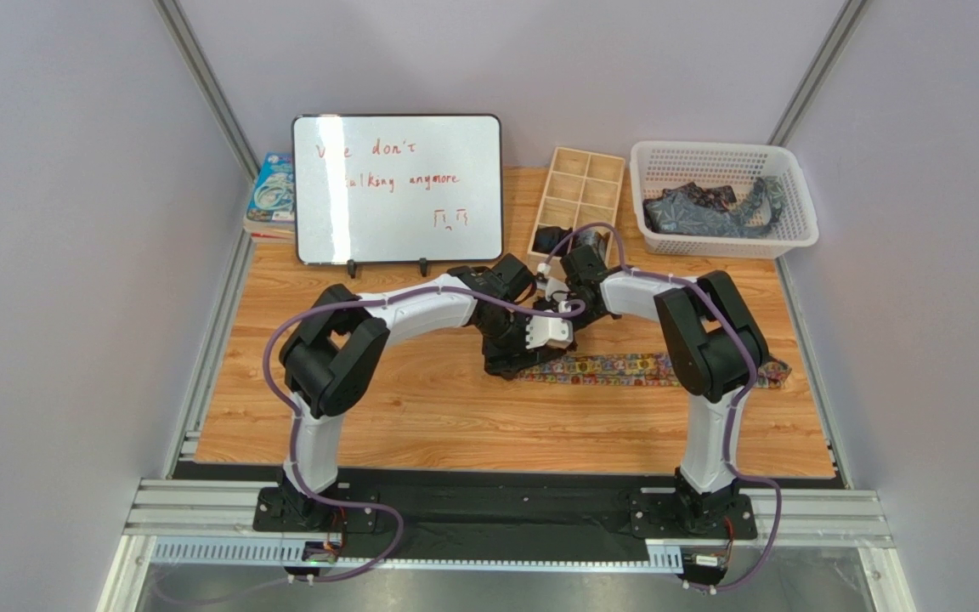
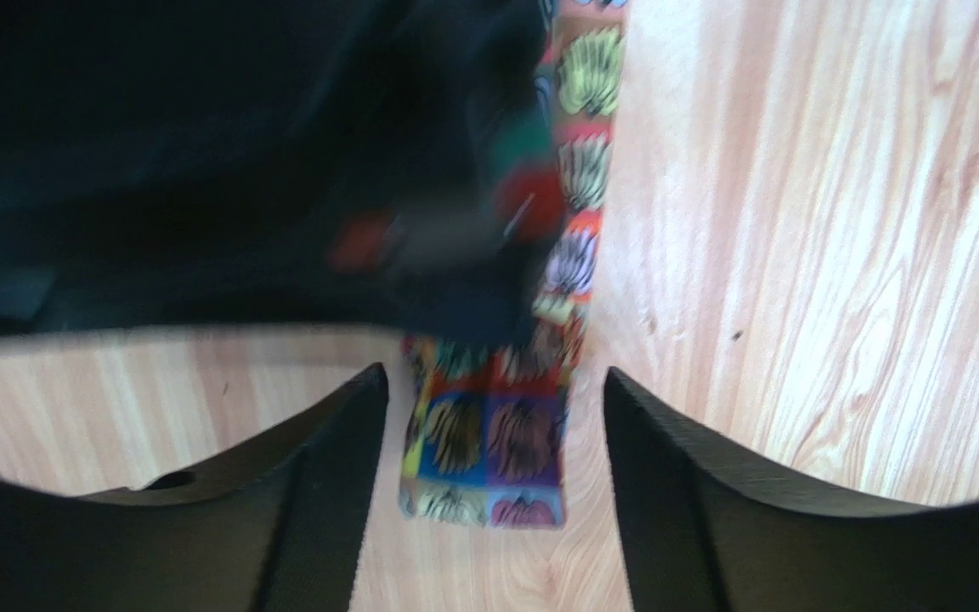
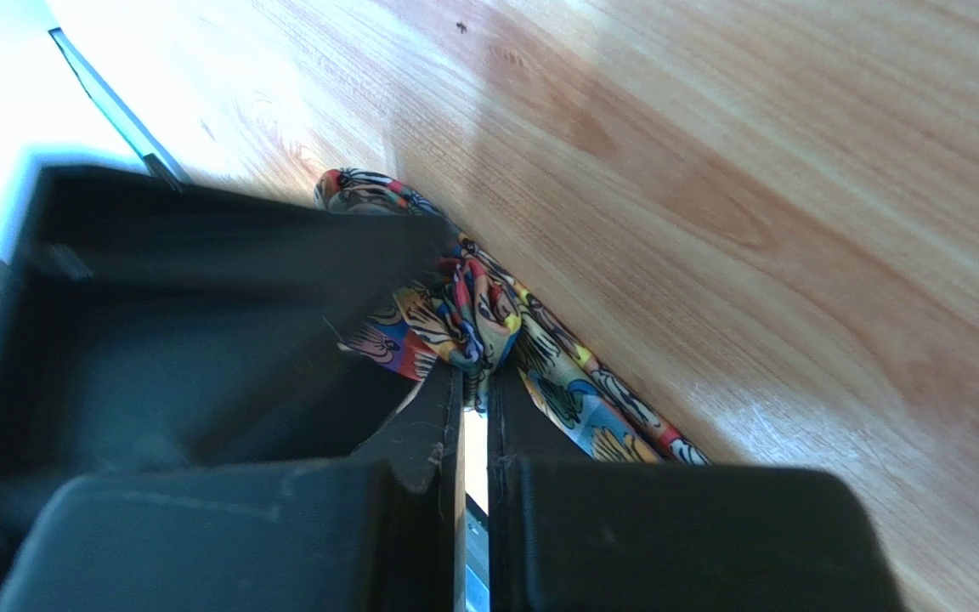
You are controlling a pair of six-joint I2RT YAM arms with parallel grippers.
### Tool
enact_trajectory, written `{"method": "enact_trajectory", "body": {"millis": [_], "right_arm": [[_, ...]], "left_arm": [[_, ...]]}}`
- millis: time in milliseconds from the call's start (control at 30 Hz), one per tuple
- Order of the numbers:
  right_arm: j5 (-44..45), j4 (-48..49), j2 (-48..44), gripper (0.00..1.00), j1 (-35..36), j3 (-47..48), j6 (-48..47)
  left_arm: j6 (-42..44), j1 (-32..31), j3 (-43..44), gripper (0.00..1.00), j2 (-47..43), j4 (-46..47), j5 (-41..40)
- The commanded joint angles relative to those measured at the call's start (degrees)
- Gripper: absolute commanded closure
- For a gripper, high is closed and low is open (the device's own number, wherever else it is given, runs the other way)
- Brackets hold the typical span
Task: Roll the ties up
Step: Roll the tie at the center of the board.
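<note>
A multicoloured printed tie [image 1: 642, 370] lies flat across the wooden table, running from the middle out to the right. In the left wrist view its narrow end [image 2: 488, 446] rests on the wood between the fingers of my left gripper [image 2: 492, 376], which stands open and touches nothing. Just beyond that end, my right gripper [image 3: 474, 372] is shut on a bunched fold of the same tie [image 3: 482, 313]. Both grippers meet over the tie's left end [image 1: 546, 334]. Dark ties [image 1: 712, 208] are heaped in a basket at the back right.
A white basket [image 1: 727, 242] stands at the back right and a wooden compartment box [image 1: 578, 202] beside it. A whiteboard [image 1: 398, 189] on a stand is at the back left, with a blue packet [image 1: 271, 191] next to it.
</note>
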Motion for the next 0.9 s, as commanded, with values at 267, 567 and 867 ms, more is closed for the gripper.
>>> {"method": "enact_trajectory", "body": {"millis": [267, 567, 867], "right_arm": [[4.1, -2.6, 4.0, 1.0, -0.7, -0.5, -3.7], [11.4, -6.4, 5.6, 1.0, -0.4, 1.2, -4.7], [9.8, -5.7, 5.6, 1.0, 0.1, 0.8, -4.8]], "left_arm": [[2.2, 4.3, -4.7, 0.25, -7.6, 1.0, 1.7], [3.2, 1.2, -1.1, 0.28, -2.8, -1.9, -2.1], [0.2, 1.0, -0.9, 0.59, -5.8, 1.2, 2.3]]}}
